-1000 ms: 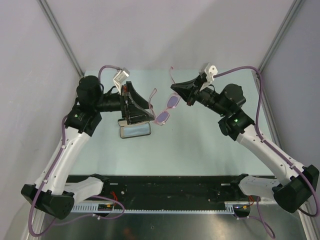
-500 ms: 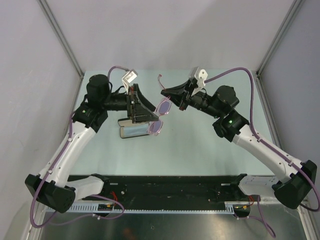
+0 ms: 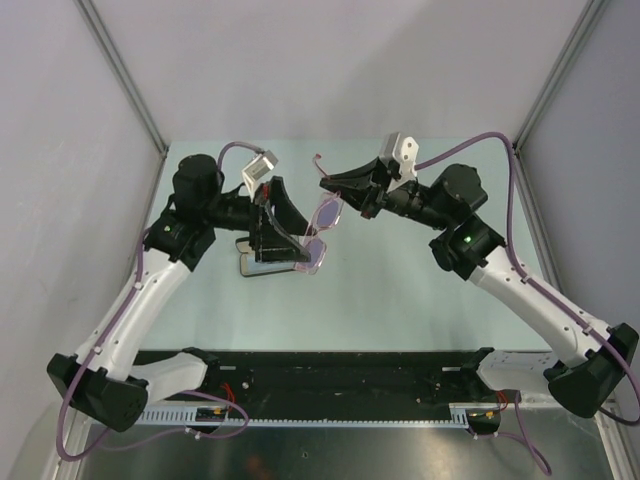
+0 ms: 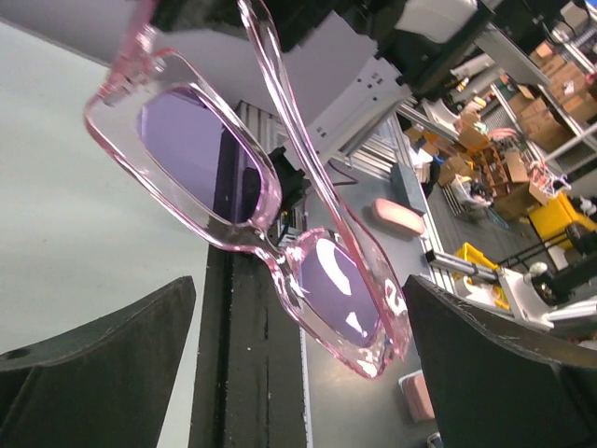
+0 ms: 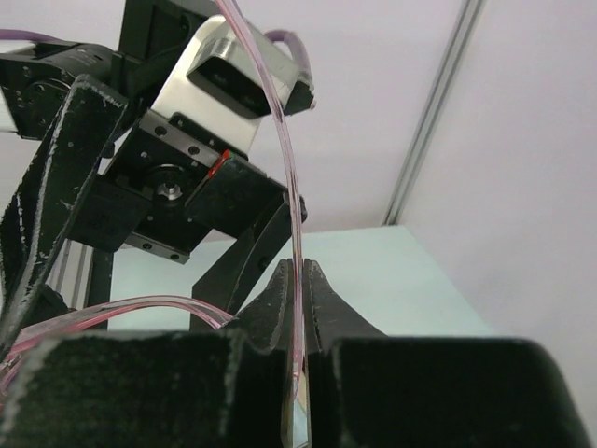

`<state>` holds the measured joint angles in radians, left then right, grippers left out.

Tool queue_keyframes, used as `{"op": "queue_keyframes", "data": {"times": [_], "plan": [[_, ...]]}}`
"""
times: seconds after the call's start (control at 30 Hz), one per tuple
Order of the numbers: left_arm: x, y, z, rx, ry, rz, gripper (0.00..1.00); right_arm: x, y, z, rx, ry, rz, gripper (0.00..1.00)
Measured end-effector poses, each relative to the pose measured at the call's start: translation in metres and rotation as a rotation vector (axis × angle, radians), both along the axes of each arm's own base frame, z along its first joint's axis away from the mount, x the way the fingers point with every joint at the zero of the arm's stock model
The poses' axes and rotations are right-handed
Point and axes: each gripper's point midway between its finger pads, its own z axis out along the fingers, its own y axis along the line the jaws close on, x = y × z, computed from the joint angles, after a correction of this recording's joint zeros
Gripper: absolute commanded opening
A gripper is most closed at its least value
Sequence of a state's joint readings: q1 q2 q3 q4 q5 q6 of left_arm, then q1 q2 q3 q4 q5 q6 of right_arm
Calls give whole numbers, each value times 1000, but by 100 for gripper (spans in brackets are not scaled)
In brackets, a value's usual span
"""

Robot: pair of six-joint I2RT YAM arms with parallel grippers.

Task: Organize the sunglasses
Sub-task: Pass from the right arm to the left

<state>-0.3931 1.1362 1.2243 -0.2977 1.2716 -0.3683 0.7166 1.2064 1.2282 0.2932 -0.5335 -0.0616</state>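
- The sunglasses [image 3: 326,213] are pinched by one temple arm in the closed right claw [image 3: 327,184];
- the left claw [image 3: 288,232] is held wide open around the frame, apparently without contact

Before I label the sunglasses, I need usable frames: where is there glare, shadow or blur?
Top external: even light, sharp, sunglasses small. Left wrist: bright glare on the lower lens, left gripper's fingers dark and soft. Right wrist: translucent temple arm faint against the pale wall, right gripper near-black.
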Motion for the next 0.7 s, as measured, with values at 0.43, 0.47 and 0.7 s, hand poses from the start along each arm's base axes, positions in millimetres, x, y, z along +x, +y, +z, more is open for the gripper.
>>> {"op": "queue_keyframes", "data": {"times": [0.43, 0.47, 0.7], "plan": [[-21, -1, 9, -22, -55, -57, 100, -19, 3, 24, -103, -108, 107, 0], [-20, -2, 10, -20, -58, -45, 100, -20, 4, 21, -119, -102, 116, 0], [-6, 2, 34, -38, -127, 59, 100, -28, 5, 3, -189, -79, 170, 0]]}}
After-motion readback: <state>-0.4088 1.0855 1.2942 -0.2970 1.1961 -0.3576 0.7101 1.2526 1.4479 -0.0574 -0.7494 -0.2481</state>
